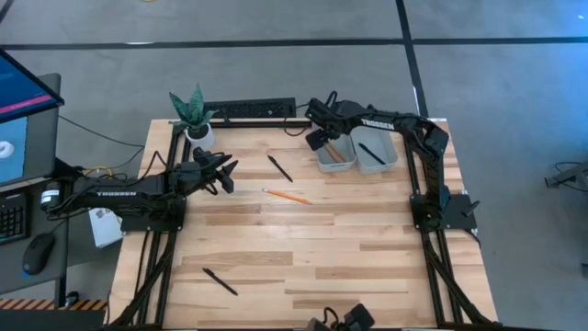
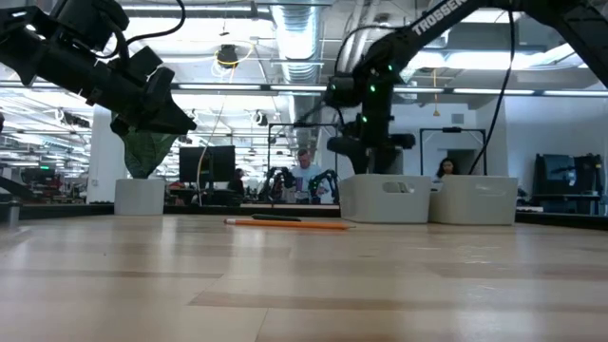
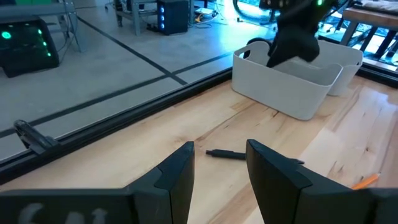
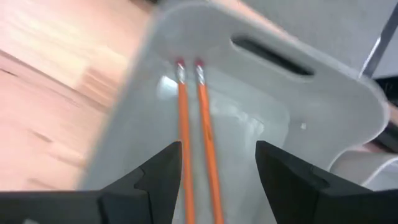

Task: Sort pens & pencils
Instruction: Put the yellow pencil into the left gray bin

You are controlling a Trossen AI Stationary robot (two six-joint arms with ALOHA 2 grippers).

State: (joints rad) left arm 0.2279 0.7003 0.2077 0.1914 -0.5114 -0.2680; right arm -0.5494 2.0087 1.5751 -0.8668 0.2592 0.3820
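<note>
My right gripper (image 4: 214, 180) is open and hovers over the left grey bin (image 1: 333, 154). Two orange pencils (image 4: 196, 134) lie side by side on that bin's floor; the fingers touch neither. A third pencil (image 1: 287, 196) lies on the table's middle. One black pen (image 1: 372, 152) rests in the right bin (image 1: 378, 153). Another pen (image 1: 280, 168) lies on the table, and in the left wrist view this pen (image 3: 225, 154) shows just beyond my open left gripper (image 3: 221, 177), which hangs above the table. The third pen (image 1: 220, 281) lies near the near-left corner.
A potted plant (image 1: 193, 115) stands at the far-left corner, beside a black keyboard along the far edge. The two bins sit side by side at the far right. Bare wood covers the middle and near part of the table (image 1: 349, 267).
</note>
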